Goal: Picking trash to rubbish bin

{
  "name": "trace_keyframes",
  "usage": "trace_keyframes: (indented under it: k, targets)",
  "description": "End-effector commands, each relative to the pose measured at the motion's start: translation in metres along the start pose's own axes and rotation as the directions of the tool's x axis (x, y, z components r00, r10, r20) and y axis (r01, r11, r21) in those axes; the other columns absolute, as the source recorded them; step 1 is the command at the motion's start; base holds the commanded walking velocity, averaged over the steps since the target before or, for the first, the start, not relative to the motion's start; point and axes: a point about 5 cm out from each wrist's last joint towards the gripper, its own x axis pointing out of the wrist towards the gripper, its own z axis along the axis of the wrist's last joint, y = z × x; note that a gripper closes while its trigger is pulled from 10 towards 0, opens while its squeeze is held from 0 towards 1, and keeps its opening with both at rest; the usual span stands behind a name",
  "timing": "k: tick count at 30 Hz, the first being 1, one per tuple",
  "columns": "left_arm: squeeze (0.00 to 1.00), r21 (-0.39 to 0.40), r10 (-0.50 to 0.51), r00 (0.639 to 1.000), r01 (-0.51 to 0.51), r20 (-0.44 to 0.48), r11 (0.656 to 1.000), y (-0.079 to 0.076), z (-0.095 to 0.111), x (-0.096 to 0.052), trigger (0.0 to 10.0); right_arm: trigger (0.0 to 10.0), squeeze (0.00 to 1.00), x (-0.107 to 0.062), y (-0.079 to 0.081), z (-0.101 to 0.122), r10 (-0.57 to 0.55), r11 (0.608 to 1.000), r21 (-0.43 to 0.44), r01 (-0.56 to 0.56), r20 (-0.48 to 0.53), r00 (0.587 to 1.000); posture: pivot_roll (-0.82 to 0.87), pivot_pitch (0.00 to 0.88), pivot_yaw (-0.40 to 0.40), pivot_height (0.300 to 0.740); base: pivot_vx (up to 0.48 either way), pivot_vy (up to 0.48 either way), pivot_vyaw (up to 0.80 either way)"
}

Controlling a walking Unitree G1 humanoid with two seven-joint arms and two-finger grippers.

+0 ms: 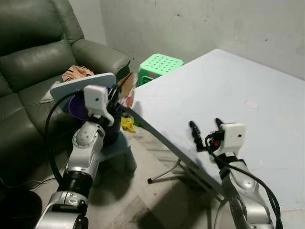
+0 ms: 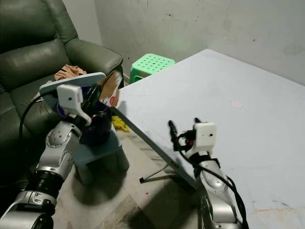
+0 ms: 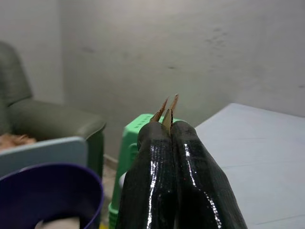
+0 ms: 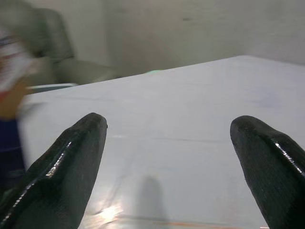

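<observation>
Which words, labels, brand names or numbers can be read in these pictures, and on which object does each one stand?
No text is readable.
The cardboard piece held by the left gripper beside the purple bin shows red and white print: too small and blurred to read.
The white camera housings, grey table with its round mark, green stool and wall: no lettering visible.
</observation>
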Motion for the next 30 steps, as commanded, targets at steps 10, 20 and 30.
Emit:
trace_keyframes:
  k: [10,20,30]
  targets:
    - [0.00,-0.018,0.196,0.981,-0.196,0.012,0.981,0.010,0.014,-0.007,10.0,10.0,0.00,0.008,0.007,0.006,-0.050,0.998,-0.024,0.052,0.072,0.996,-0.06,0.000,-0.024,0.740,0.000,0.000,0.00]
    - [0.00,0.088,0.081,0.992,-0.090,0.098,0.992,-0.027,0.015,-0.030,10.0,10.0,0.00,-0.001,0.013,0.011,-0.068,0.997,-0.025,0.071,0.117,0.991,-0.08,0.000,-0.025,0.740,0.000,0.000,0.00]
    - [0.00,0.067,0.067,0.997,-0.069,0.033,0.995,-0.025,-0.006,-0.064,10.0,10.0,0.00,-0.024,0.009,-0.003,-0.103,0.994,-0.018,0.105,0.093,0.990,-0.08,0.000,-0.029,0.740,0.000,0.000,0.00]
